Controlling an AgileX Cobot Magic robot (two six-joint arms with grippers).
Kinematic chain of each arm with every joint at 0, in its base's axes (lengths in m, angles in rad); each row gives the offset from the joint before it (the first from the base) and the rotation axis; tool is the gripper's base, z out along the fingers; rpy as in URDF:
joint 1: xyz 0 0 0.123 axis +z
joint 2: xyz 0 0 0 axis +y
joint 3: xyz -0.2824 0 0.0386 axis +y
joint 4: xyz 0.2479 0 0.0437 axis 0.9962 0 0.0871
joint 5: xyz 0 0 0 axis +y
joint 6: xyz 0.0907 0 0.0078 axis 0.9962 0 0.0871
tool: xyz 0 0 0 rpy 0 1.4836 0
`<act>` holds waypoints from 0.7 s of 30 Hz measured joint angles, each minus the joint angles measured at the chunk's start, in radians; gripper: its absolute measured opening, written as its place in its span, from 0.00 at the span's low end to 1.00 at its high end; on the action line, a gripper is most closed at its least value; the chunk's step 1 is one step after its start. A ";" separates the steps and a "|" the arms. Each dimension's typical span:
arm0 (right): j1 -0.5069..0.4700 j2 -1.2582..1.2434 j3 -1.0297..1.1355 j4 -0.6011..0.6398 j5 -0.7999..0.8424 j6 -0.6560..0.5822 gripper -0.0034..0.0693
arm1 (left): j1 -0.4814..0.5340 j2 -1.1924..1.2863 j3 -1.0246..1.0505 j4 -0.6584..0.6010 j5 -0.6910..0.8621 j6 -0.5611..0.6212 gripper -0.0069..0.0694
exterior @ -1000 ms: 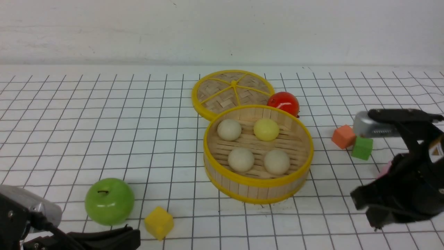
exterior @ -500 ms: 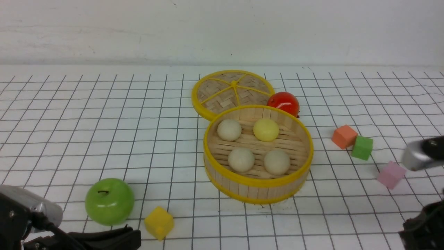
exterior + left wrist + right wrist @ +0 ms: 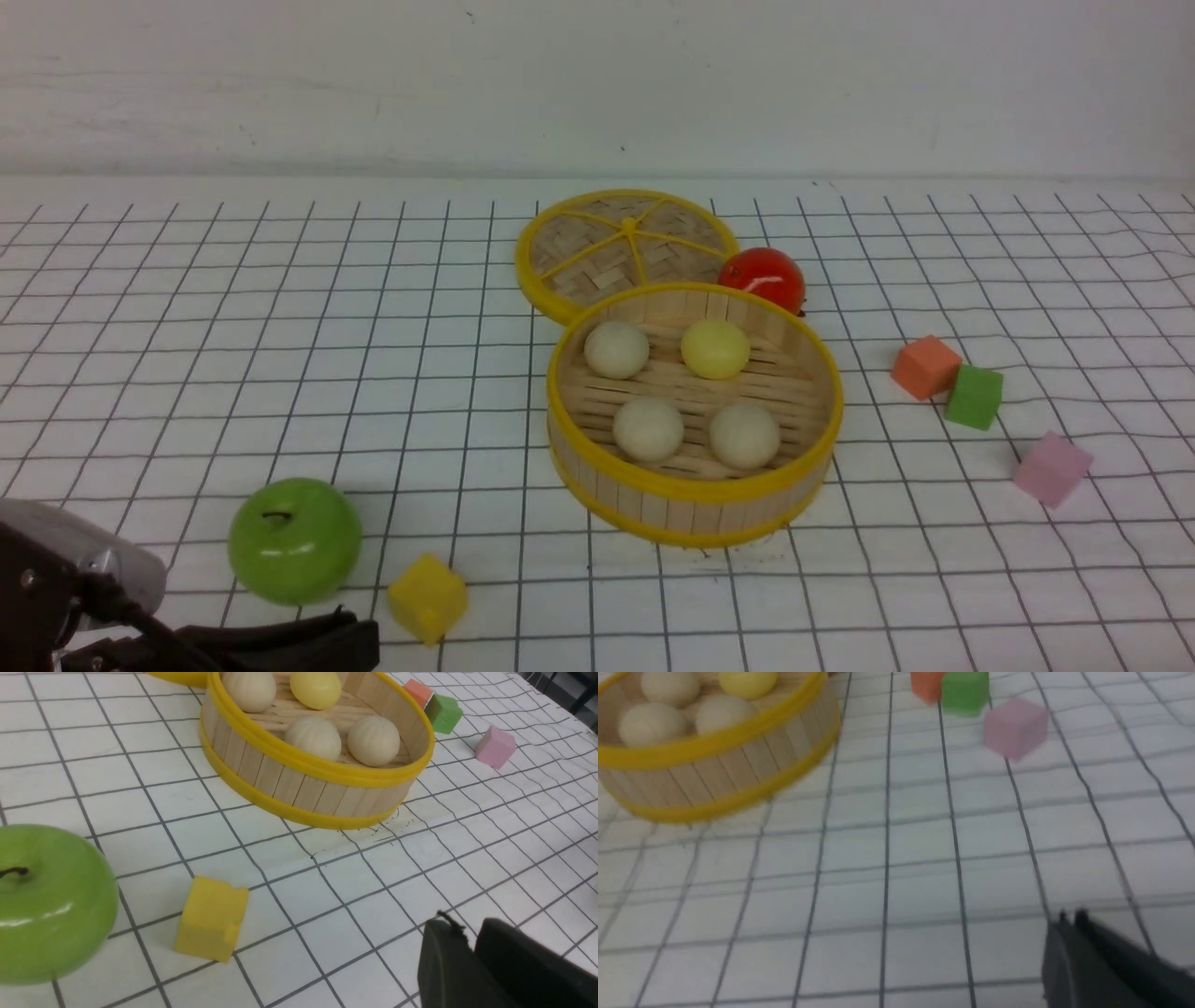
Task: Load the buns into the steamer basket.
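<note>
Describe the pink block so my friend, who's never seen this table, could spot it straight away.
Find the round steamer basket in the middle of the white gridded table, then look to its right, where three small blocks sit. The pink block is the nearest and furthest right of them; the orange one and green one sit close together, while it stands apart.

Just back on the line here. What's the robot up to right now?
Neither arm is handling anything. The left gripper is at rest near the yellow cube and green apple, its jaws slightly open with nothing between them. The right gripper is out of the front view, shut and empty. All four buns, three cream-white ones and a pale yellow one, sit in the steamer basket, so the task looks done.
</note>
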 joint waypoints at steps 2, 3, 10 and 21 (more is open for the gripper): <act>-0.005 0.000 0.002 0.010 -0.010 0.000 0.02 | 0.000 0.000 0.000 0.000 0.000 0.000 0.21; -0.006 0.000 0.003 0.013 -0.014 0.000 0.02 | 0.000 0.000 0.000 0.000 0.000 0.000 0.22; -0.006 0.000 0.005 0.015 -0.020 0.000 0.02 | 0.000 0.000 0.000 0.000 0.000 0.000 0.23; -0.006 0.000 0.005 0.017 -0.022 0.000 0.03 | 0.000 0.000 0.000 0.000 0.000 0.000 0.24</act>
